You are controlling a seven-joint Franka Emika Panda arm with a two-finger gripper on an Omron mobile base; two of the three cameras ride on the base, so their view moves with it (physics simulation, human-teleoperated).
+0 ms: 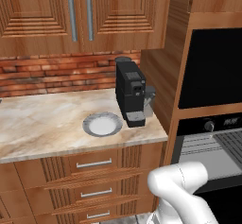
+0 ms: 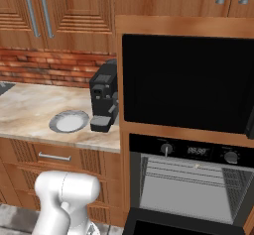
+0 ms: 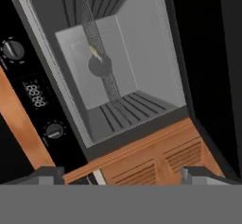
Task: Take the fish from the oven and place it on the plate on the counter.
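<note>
The oven (image 3: 118,43) stands open, and its grey cavity is rolled sideways in the hand view. A wire rack (image 3: 108,79) shows almost edge-on, and the small pale fish (image 3: 96,53) lies on it deep inside. My gripper (image 3: 123,175) is open well short of the cavity, its two fingertips (image 3: 47,175) far apart with nothing between them. The oven's knobbed control strip (image 2: 198,151) and grey racks (image 2: 188,179) also appear in the right base view. The round plate (image 1: 90,119), grey-rimmed with a white centre, lies bare on the beige counter (image 1: 42,119).
A black coffee machine (image 1: 131,91) stands just right of the plate, against the wooden oven surround. The lowered oven door (image 2: 173,224) juts out at the bottom. A plain black glass panel (image 2: 188,80) sits above the oven. Drawers with bar handles (image 1: 93,163) run under the counter.
</note>
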